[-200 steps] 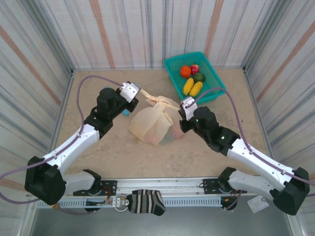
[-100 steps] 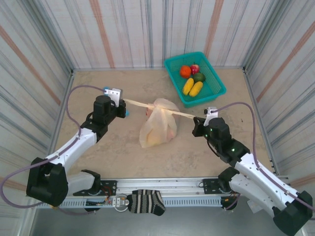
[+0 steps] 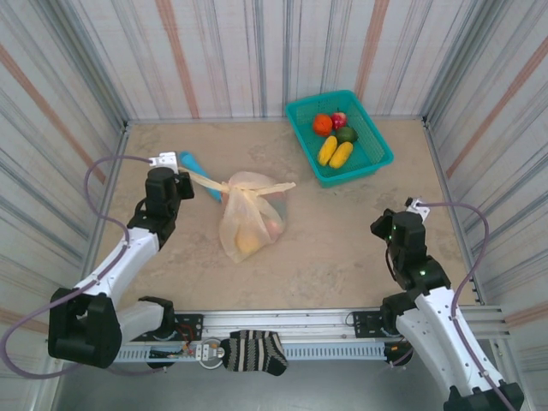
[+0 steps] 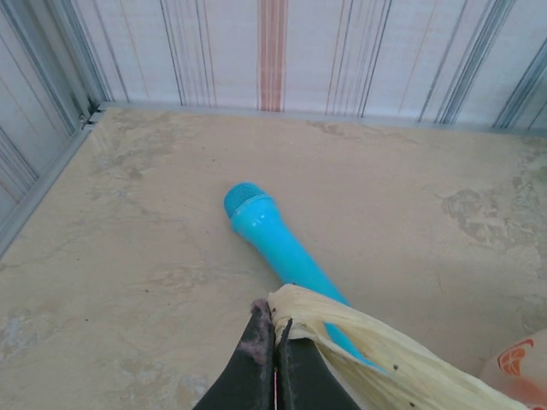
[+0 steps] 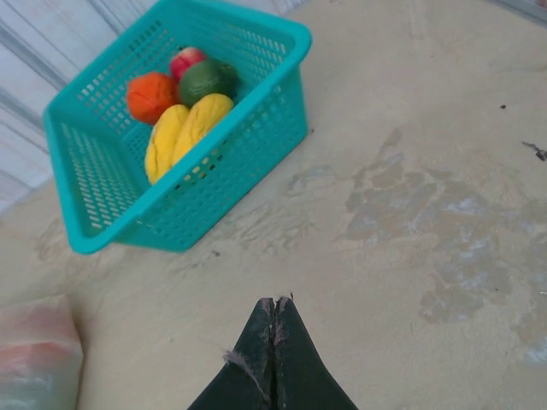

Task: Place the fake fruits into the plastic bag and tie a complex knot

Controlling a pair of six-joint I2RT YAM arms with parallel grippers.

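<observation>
Release of the right-side handle is the change at this moment.

Left end effector [image 4: 274, 329]: fingers together, clamped on one twisted handle [image 4: 367, 346] of the plastic bag [image 3: 248, 218]. Right end effector [image 5: 275, 303]: fingers together, nothing between them.

Half a second ago, both units hold the two handles stretched in one line across the bag. Now the right unit stands well apart from the bag, above bare worktop [image 3: 342, 248] at the near right, facing the teal basket [image 5: 248, 128]. The left unit sits further left than before, and the bag lies further left with it. The free handle [image 3: 276, 186] rests slack on top of the bag, pointing right. A blue cylindrical tool [image 4: 273, 239] lies on the worktop just beyond the left fingertips, partly under the held handle.

Fake fruits [image 3: 251, 241] show through the bag film. Five more pieces lie in the basket: one orange, one red, one green, two yellow.

Assessment: the tightening pull on the knot appears unfinished. The handles bunch together at the bag mouth, consistent with a knot, but the number of turns cannot be read. Even with fruit in the basket, loading appears complete. With one handle slack, a further pull from the left alone is likely to drag the bag rather than tighten the knot.
</observation>
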